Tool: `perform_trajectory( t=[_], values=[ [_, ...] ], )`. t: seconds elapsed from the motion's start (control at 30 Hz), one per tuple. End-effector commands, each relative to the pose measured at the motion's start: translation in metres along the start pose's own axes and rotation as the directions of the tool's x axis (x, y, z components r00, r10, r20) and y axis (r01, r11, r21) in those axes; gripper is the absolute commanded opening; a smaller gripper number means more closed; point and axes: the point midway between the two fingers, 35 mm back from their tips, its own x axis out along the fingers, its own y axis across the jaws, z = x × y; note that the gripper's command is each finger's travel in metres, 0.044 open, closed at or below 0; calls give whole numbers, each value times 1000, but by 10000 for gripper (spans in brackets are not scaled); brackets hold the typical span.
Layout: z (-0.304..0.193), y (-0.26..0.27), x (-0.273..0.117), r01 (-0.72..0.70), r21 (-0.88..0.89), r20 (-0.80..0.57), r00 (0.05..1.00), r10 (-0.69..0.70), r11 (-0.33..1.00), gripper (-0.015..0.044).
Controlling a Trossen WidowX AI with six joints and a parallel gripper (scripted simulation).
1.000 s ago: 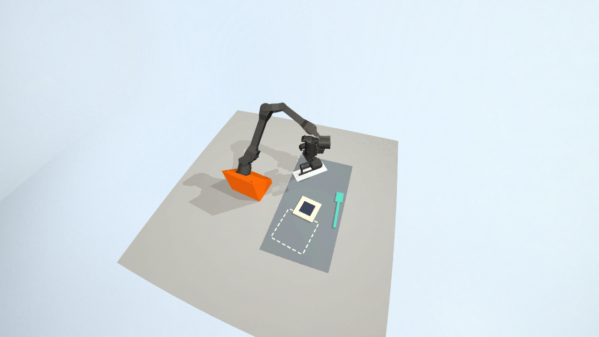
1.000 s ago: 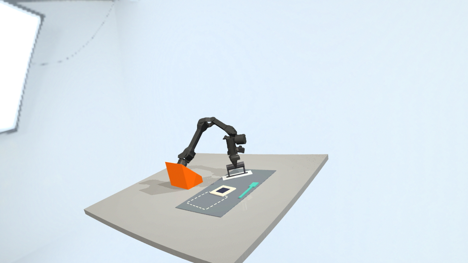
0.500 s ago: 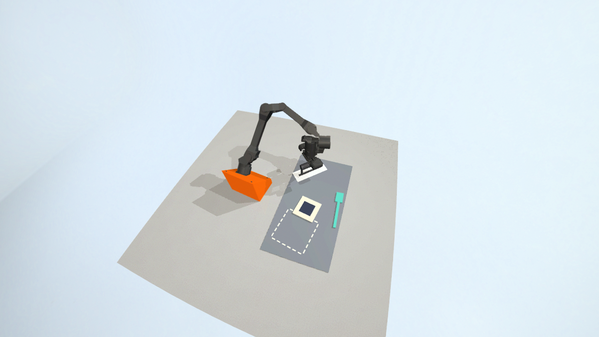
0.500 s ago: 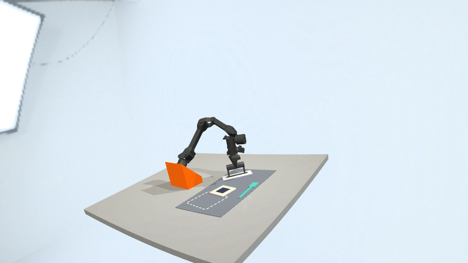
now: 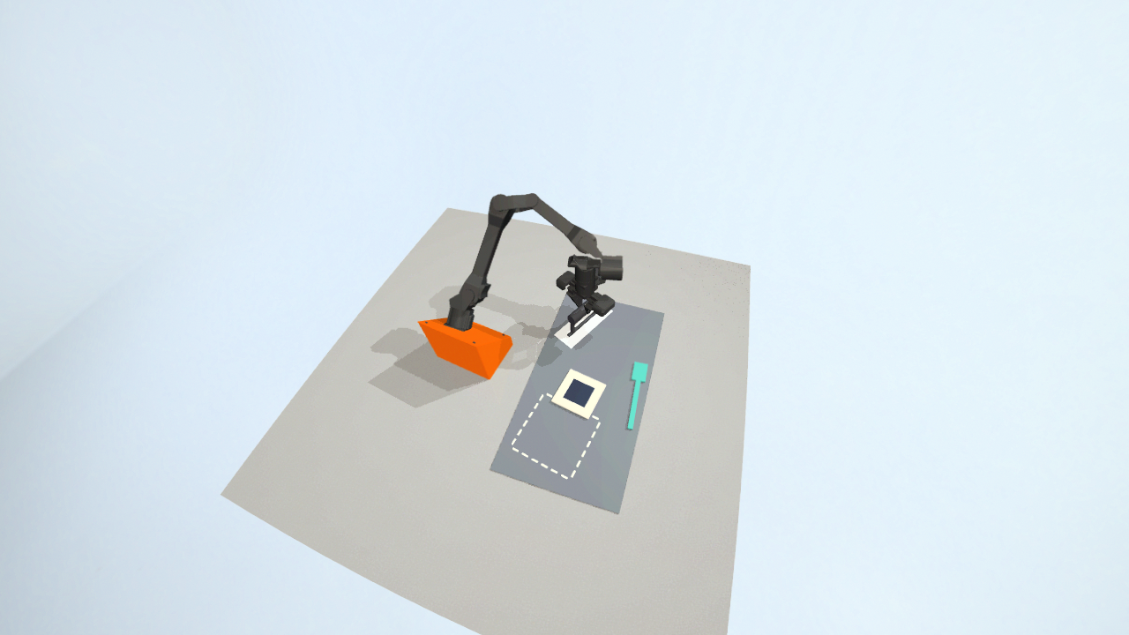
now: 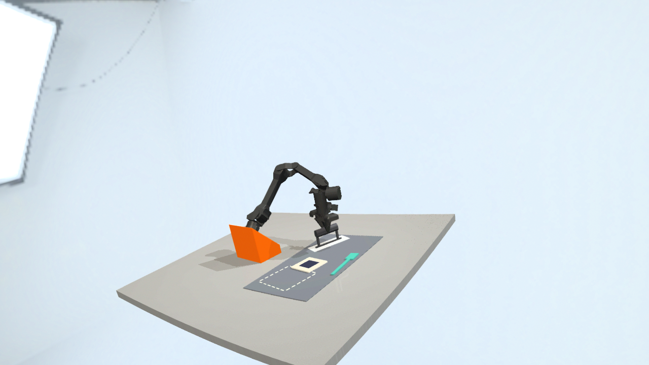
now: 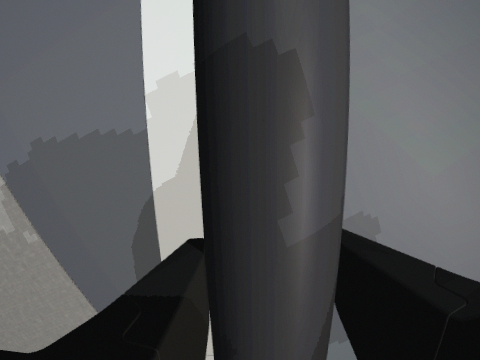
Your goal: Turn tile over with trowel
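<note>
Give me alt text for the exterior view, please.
A black robot arm's gripper is shut on the dark handle of a small white trowel on a gray mat. Nearby lie a cream tile, dark square upward, at a dashed outline, and a teal spatula.

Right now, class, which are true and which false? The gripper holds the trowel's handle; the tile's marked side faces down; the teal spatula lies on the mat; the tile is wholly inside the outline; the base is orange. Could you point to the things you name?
1. The gripper [image 5: 579,312] [image 6: 327,230] [image 7: 267,251] holds the trowel [image 5: 570,340] [image 6: 345,239] [image 7: 172,40] by its dark handle. True.
2. The tile [image 5: 579,392] [image 6: 309,264] has its marked side down. False: its dark square faces up.
3. The teal spatula [image 5: 639,371] [image 6: 351,256] lies on the mat [image 5: 611,474] [image 6: 308,288]. True.
4. The tile is wholly inside the dashed outline [image 5: 571,476] [image 6: 285,290]. False: it sits mostly outside, across one edge.
5. The arm's base [image 5: 489,367] [image 6: 247,245] is orange. True.
</note>
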Motion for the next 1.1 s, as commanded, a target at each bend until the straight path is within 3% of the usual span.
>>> perform_trajectory(
  t=[0.0,0.2,0.4,1.07],
  values=[
    [0,0,1,1,-54,0,1000,-1,999,130],
    [0,0,1,1,-54,0,1000,-1,999,130],
    [0,0,1,1,-54,0,1000,-1,999,270],
    [0,-1,-9,1,-55,-2,1000,-1,999,270]
  ],
)
